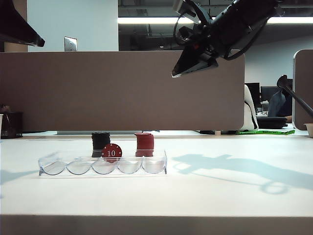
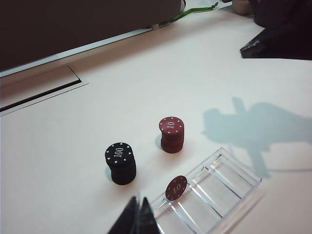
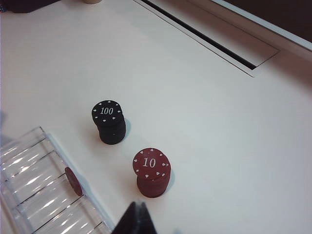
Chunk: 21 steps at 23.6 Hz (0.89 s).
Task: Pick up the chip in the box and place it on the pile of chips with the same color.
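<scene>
1. Two robot grippers hang in the air above the white table (image 1: 234, 196), holding nothing.
2. The left gripper (image 2: 138, 214) has its jaws together.
3. The right gripper (image 3: 136, 217) has its jaws together too.
4. The small round dark-red chip (image 1: 112, 152) stands on its edge in the middle groove of the long clear plastic box (image 1: 146, 166).
5. Behind the box, toward the table's far edge, stand a short dark-red pile of chips (image 1: 145, 144) and a black pile of chips (image 1: 100, 142).

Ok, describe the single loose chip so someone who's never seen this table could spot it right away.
Find the long clear box at the front of the white table. The chip stands on edge in its middle groove, just in front of the black stack and the red pile. It is the only chip not stacked: dark red, its "10" facing forward.
</scene>
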### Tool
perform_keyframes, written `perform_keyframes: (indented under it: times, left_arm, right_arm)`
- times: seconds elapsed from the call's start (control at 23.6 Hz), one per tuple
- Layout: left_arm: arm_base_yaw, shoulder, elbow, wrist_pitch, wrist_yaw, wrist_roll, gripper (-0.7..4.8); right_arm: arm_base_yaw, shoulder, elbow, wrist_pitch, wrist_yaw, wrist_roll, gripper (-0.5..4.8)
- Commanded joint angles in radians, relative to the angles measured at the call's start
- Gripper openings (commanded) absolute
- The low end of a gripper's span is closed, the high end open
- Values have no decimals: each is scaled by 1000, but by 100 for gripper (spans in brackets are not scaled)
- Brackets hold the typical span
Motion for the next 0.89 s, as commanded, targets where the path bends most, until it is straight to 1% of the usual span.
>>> perform_keyframes:
  times: [0.04,0.13,0.25,0.38,0.42,0.64,0.72,0.76,0.89]
  left_arm:
    - [0,1,6,13,8,3,-3]
    - [0,1,6,13,9,3,-3]
    - [0,3,6,14,48,6,-3]
    - [0,27,6,6,66,47,-3]
    - [0,36,6,5,65,47,-3]
    - [0,87,6,1,73,47,-3]
    - [0,103,6,2,83,49,-3]
    - [0,123,6,6,105,49,-3]
    - [0,162,6,32,109,61,-3]
  right_arm:
    - [9,14,6,49,-75,5,-6]
    - [11,60,40,55,-105,5,-6]
    - [20,135,117,31,-121,-4,-6]
    - [31,208,197,9,-146,-21,-6]
    - [32,227,217,2,-156,-35,-6]
    - [45,280,249,1,-173,-58,-6]
    - [62,297,250,1,-172,-77,-6]
    - [71,312,251,-7,-178,-82,-6]
    - [108,340,251,-53,-167,-123,-6]
